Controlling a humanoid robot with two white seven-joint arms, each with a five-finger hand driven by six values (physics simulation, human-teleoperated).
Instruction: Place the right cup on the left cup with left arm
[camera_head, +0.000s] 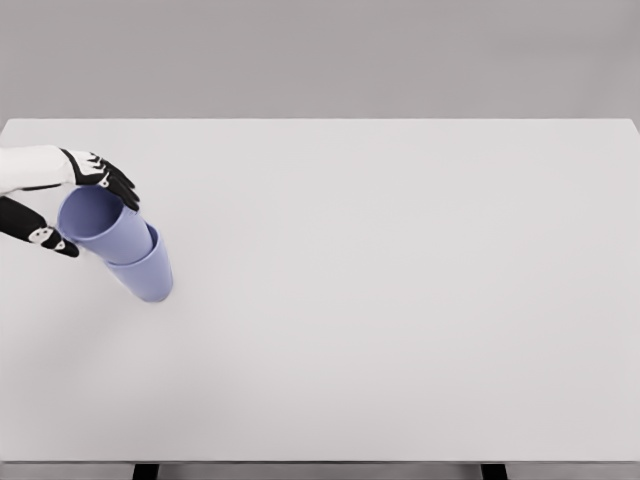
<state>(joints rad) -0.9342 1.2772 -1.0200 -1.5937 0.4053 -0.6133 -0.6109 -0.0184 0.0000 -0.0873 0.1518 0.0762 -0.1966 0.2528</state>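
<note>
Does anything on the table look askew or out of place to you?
No. The upper cup sits nested in the lower cup near the table's left edge, and the stack stands about upright. The left hand brackets the upper cup's rim.

Both cups, upper cup (100, 225) and lower cup (148, 272): periwinkle, smooth matt plastic look, no gloss. Counter (400, 300): pale grey-white, smooth matt, uniform, no grain. Left hand (62, 200): white hard-shell plastic look; fingers (112, 178) black with white patches, matt.
</note>
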